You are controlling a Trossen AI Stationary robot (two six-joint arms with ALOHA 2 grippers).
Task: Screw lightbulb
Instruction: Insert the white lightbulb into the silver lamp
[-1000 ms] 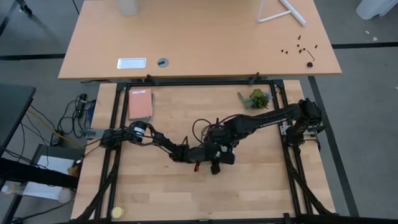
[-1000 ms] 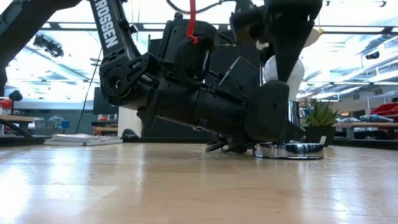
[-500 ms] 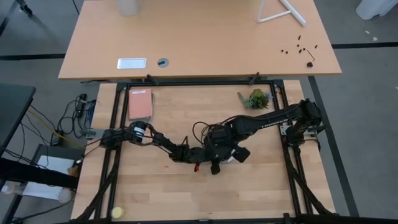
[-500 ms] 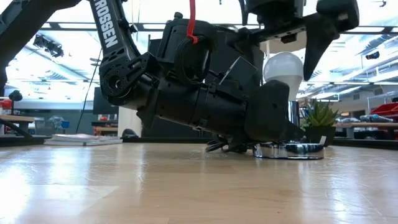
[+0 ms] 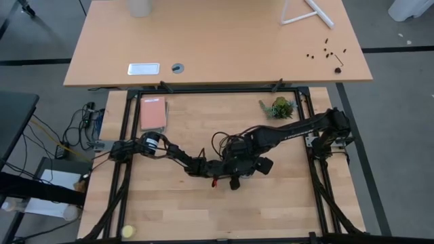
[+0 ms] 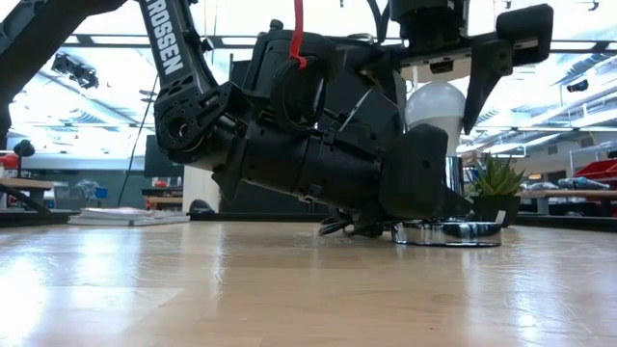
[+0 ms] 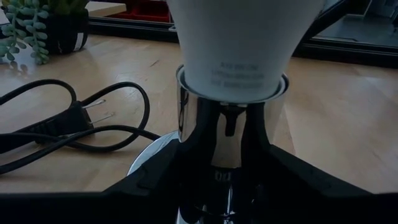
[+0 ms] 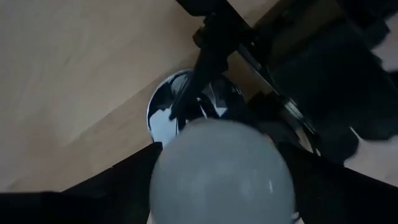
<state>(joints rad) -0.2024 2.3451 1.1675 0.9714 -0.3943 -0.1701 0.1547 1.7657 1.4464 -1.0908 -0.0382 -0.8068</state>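
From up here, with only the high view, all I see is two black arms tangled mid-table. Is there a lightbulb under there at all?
Observer: Yes. The low view shows a white lightbulb standing upright in a silvery socket on the table.
Visitor: Is anything holding that socket?
Observer: The left gripper. Its wrist view shows it clamped on the socket's shiny neck.
Visitor: And the other arm?
Observer: The right gripper hangs directly above the lightbulb, its camera looking straight down on the dome.
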